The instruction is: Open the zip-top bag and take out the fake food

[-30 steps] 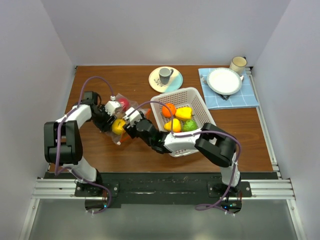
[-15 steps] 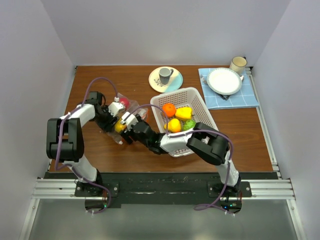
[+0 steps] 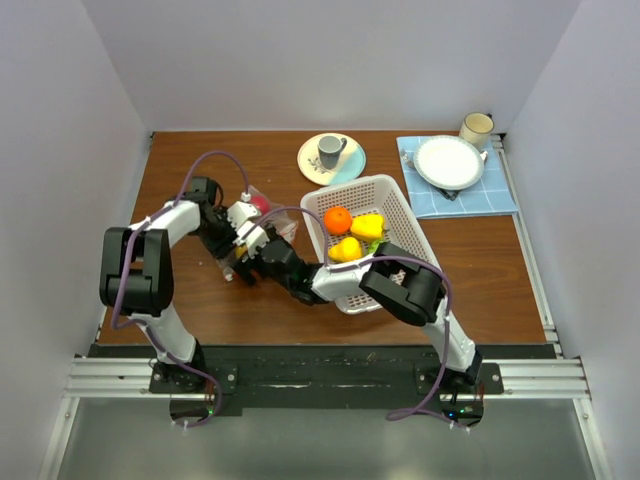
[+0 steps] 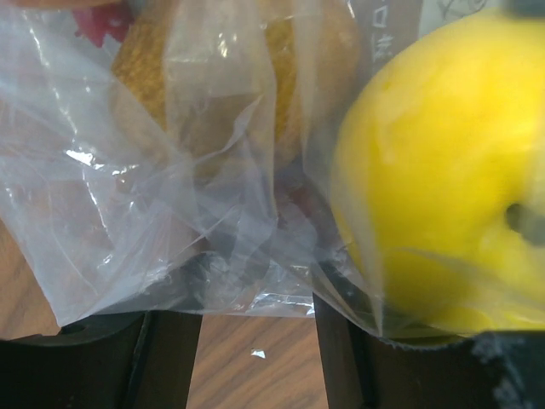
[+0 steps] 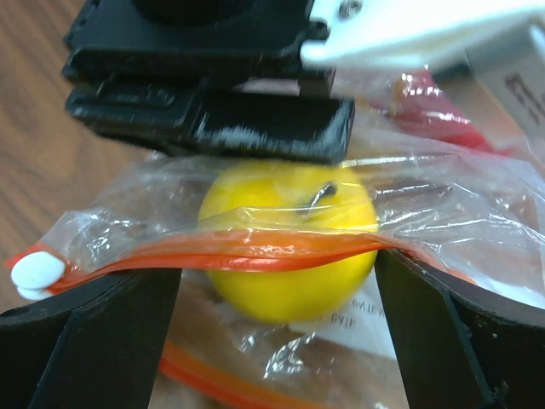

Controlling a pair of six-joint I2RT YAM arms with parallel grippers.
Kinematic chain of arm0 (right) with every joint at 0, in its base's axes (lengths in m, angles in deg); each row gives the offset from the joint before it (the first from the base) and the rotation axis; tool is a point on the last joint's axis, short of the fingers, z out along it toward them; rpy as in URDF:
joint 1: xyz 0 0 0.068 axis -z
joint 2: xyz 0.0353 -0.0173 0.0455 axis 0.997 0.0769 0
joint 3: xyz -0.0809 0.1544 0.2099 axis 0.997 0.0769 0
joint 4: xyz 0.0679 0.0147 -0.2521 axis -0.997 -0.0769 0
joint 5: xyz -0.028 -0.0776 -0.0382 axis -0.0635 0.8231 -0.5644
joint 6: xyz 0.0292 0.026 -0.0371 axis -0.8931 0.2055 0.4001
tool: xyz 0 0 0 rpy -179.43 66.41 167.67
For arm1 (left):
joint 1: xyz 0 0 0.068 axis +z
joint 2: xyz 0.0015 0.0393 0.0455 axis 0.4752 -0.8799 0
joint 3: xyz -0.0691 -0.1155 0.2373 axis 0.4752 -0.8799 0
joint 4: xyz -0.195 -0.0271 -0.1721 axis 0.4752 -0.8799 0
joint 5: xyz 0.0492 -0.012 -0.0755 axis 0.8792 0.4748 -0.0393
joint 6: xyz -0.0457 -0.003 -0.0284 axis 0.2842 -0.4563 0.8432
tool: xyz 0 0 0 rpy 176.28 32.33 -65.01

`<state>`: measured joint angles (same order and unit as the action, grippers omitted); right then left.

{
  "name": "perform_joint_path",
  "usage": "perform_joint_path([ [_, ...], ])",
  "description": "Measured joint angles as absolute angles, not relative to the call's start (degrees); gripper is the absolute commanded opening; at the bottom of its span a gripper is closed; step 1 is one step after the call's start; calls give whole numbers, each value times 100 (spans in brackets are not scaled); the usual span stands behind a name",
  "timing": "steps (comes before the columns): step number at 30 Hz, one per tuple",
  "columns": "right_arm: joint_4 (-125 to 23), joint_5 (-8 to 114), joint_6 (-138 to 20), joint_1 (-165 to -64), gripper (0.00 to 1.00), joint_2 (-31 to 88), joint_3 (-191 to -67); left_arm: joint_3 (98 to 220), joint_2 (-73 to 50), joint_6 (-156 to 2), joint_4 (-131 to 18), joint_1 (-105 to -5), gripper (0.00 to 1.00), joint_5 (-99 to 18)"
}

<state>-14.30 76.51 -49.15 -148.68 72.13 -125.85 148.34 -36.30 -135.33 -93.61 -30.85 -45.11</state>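
The zip-top bag (image 3: 270, 222) lies left of the white basket, clear with an orange-red zip strip (image 5: 255, 251) and a white slider (image 5: 36, 273). Fake food is inside: a yellow fruit (image 5: 289, 281), also in the left wrist view (image 4: 434, 170), and a red piece (image 3: 262, 204). More fake food, orange (image 3: 338, 219) and yellow (image 3: 367, 226), lies in the basket. My right gripper (image 5: 277, 273) is open, its fingers either side of the zip strip and yellow fruit. My left gripper (image 4: 257, 317) has fingers apart at the bag's opposite edge, tips hidden under plastic.
The white perforated basket (image 3: 412, 228) stands right of the bag, with my right arm lying over its front edge. A plate with a grey cup (image 3: 329, 150) is behind it. A blue cloth (image 3: 500, 190) with a white plate (image 3: 449, 162) and a cream mug (image 3: 476, 128) is at the back right.
My right gripper has moved left onto the bag and now covers the yellow fruit from above. My left gripper has shifted slightly right along the bag.
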Motion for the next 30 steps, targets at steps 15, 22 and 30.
perform_joint_path([
  [15, -1397, 7442, -5229, -14874, 24, 6619, -11805, 14878, -3669, -13528, -9344, -3105, 39, -4389],
  [22, -1992, 7328, -5417, -14922, 25, 5008, -10825, 14889, -3682, -13222, -9156, -2865, 37, -4107],
  [30, -2370, 8574, -5520, -14802, 8, 2602, -9942, 14895, -3588, -13087, -9306, -2849, 37, -4242],
])
